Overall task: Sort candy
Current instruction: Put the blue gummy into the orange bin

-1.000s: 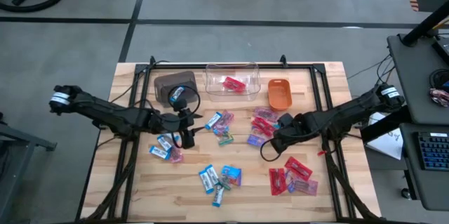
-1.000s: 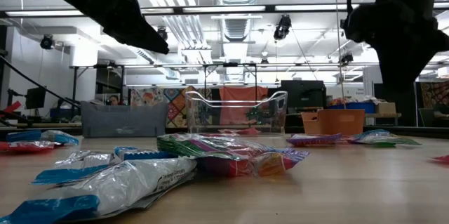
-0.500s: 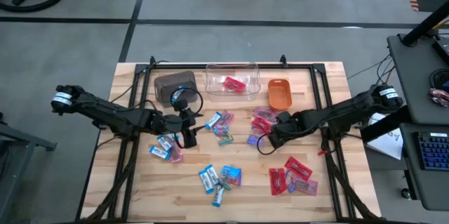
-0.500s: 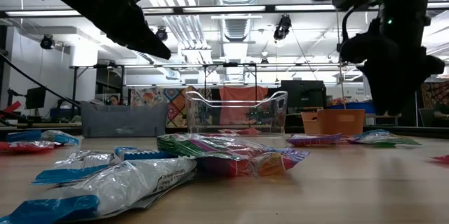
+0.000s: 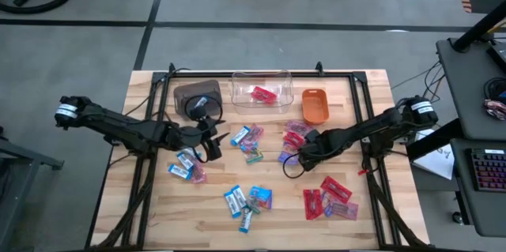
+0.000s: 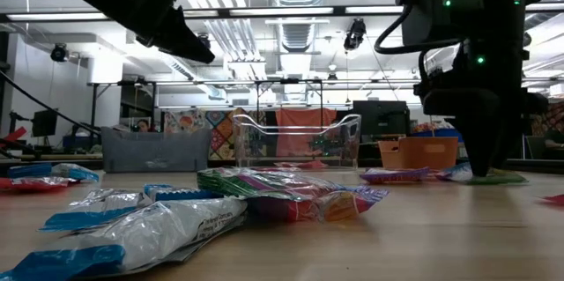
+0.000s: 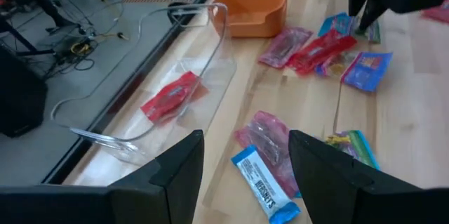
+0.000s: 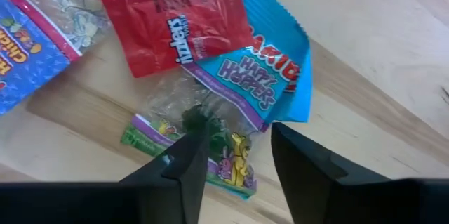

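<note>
I am lowering my right hand (image 8: 231, 157), fingers parted, astride the green-and-purple candy (image 8: 210, 147) lying just below the orange bin (image 5: 315, 103) on the counter (image 5: 158, 212), while my left hand (image 5: 213, 143) is waiting open beside the brown bin (image 5: 195, 96).

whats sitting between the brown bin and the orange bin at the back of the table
The clear bin, holding one red candy, stands between the brown bin and the orange bin; the high view shows it.
</note>
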You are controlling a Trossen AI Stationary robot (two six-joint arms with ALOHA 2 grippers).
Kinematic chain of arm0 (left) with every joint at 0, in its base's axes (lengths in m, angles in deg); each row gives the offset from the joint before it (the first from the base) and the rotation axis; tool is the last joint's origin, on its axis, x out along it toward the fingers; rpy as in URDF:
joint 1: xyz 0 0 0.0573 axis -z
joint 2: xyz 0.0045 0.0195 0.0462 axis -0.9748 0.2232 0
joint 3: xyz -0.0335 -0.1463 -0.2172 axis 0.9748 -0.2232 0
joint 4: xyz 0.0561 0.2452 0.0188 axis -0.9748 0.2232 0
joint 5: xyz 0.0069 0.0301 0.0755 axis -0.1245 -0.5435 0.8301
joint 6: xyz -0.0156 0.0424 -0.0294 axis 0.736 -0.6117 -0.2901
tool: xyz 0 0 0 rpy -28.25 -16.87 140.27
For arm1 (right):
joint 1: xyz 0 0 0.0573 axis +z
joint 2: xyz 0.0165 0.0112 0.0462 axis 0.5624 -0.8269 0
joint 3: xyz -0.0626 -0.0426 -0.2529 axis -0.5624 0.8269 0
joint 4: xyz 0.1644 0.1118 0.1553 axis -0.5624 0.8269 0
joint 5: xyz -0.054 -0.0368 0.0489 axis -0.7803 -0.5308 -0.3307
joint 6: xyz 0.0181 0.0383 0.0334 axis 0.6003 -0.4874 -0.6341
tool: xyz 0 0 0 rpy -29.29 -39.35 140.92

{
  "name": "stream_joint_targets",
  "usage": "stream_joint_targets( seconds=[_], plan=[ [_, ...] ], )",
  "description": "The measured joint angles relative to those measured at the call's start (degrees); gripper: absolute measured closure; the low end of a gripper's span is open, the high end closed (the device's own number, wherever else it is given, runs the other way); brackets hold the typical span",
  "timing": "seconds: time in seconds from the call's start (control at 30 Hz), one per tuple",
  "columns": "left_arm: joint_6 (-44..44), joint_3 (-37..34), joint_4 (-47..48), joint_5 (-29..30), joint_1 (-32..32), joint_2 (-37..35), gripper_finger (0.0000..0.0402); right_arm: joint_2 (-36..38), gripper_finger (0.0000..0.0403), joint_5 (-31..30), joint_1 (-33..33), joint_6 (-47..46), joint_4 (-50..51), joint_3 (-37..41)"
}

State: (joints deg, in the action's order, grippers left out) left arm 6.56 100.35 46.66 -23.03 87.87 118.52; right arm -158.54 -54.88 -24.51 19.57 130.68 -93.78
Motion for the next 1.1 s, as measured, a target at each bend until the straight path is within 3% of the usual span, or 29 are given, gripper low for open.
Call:
stream_joint_targets(
  seconds=[0.3,0.5,0.87,1.1],
  plan=[
    [0.02,0.00,0.17,0.00,0.00,-3.08,0.0210,0.74,0.0385,-0.34,0.00,2.05,-0.03,0.19],
    [0.02,0.00,0.30,-0.07,0.00,-2.95,0.0210,3.29,0.0393,-0.22,0.00,2.21,1.35,0.34],
    [0.14,0.00,0.64,-0.13,0.00,-2.93,0.0210,16.71,0.0394,-0.65,0.02,3.19,3.52,0.37],
    [0.26,0.00,0.59,-0.15,0.02,-2.87,0.0210,17.12,0.0394,3.42,0.04,1.77,4.01,0.34]
  ],
)
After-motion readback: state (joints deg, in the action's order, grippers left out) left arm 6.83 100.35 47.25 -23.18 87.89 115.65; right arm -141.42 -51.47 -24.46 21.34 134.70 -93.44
